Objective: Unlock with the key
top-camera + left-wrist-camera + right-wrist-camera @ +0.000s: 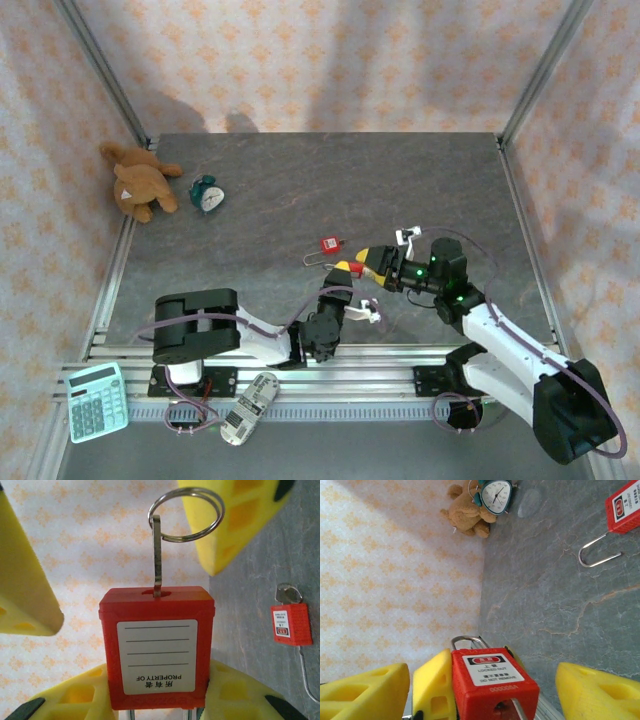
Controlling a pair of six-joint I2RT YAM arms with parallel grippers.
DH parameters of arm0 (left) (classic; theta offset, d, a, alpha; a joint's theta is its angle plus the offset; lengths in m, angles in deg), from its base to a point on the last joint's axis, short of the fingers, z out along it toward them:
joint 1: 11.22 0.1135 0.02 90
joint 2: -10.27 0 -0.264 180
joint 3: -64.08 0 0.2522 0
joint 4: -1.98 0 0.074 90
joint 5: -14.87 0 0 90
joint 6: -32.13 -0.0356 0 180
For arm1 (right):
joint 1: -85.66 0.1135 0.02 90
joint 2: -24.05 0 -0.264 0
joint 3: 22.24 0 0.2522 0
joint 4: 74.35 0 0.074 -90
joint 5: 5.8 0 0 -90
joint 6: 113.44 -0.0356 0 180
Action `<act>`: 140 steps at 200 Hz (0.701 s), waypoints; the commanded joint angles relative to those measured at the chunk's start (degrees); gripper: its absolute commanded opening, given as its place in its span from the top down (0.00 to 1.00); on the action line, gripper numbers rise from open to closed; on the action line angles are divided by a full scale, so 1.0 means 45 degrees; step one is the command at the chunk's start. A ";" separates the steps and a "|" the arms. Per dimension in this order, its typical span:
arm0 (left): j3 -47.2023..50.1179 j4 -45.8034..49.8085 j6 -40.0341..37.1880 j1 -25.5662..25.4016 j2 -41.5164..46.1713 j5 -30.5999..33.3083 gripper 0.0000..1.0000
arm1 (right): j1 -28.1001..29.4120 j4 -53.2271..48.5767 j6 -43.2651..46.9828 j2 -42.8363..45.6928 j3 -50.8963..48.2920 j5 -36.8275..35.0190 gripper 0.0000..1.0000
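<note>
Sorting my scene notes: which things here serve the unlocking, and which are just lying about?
In use: held red padlock, key in it.
Lying about: second padlock with open shackle, teddy bear, alarm clock, calculator, remote.

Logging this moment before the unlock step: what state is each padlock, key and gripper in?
Held padlock: key inserted, shackle unclear.
Key: seated in held padlock, untouched.
Table padlock: lying flat, shackle open.
Left gripper: shut on held padlock.
Right gripper: open, straddling key.
</note>
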 commanded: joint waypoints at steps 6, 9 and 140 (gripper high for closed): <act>-0.0513 -0.1819 -0.0523 -0.0025 -0.0279 0.0298 0.89 | 0.0105 0.0754 -0.0210 -0.0010 -0.0105 0.0228 0.24; -0.0531 -0.1812 -0.0490 -0.0034 -0.0279 0.0290 0.89 | 0.0124 0.0782 -0.0238 -0.0013 -0.0132 0.0229 0.24; -0.0897 -0.1831 -0.0349 0.0167 -0.0843 0.0210 0.91 | 0.0405 0.1009 -0.0538 0.0567 -0.0215 -0.0234 0.50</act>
